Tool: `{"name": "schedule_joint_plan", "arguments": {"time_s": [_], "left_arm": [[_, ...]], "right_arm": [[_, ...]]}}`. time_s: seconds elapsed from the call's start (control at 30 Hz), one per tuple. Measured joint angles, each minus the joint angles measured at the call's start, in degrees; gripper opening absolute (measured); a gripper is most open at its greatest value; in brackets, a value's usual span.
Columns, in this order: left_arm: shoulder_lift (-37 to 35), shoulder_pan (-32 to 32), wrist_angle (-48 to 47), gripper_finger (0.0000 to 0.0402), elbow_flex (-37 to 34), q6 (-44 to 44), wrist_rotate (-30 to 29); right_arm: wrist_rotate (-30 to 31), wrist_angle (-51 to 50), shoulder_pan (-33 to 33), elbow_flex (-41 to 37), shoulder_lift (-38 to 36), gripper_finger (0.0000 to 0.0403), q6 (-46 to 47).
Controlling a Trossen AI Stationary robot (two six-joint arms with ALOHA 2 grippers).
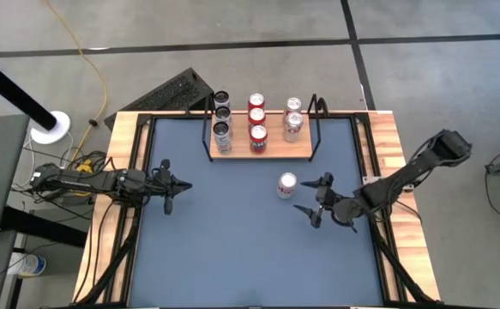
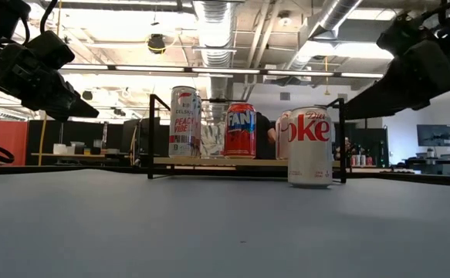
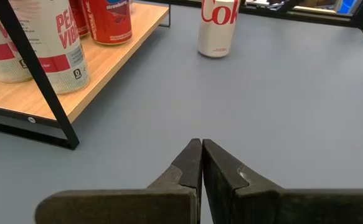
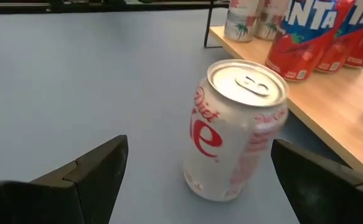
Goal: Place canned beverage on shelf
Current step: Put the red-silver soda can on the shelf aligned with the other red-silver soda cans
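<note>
Lettering "Diet Coke" marks the can [image 4: 234,140] just ahead of the right gripper's [image 1: 315,199] spread fingers; left gripper's [image 1: 165,184] fingers together.

Rear shelf cans [image 2: 210,137] hidden behind front row in low view. Diet Coke can [image 3: 218,28] top cut off in left wrist view. Far-room detail too small.

A grey-blue worktop [image 1: 232,249] with a light-wood rim carries everything. On the concrete floor, a yellow cable [image 1: 91,64] runs at eleven o'clock, above a white round base [image 1: 51,127] at ten; a black grated panel [image 1: 168,93] leans alongside.
</note>
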Motion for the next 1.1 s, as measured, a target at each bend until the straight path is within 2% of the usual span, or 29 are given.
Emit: {"name": "schedule_joint_plan", "arguments": {"time_s": [0.2, 0.37, 0.63, 1.1], "left_arm": [[0.0, -0.01, -0.01, 0.0, 0.01, -0.02, 0.02], [0.0, -0.01, -0.01, 0.0, 0.01, 0.0, 0.0], [0.0, -0.01, -0.01, 0.0, 0.01, -0.02, 0.0], [0.0, -0.01, 0.0, 0.0, 0.01, -0.01, 0.0]], "right_arm": [[4.22, 7.91, -0.13, 0.02, 6.16, 0.0385, -2.06], [8.55, 8.37, -0.15, 0.02, 9.15, 0.0385, -2.93], [8.69, 8.89, -3.02, 0.02, 10.94, 0.0385, -2.93], [-4.07, 13.05, -10.66, 0.04, 11.16, 0.0385, -6.01]]}}
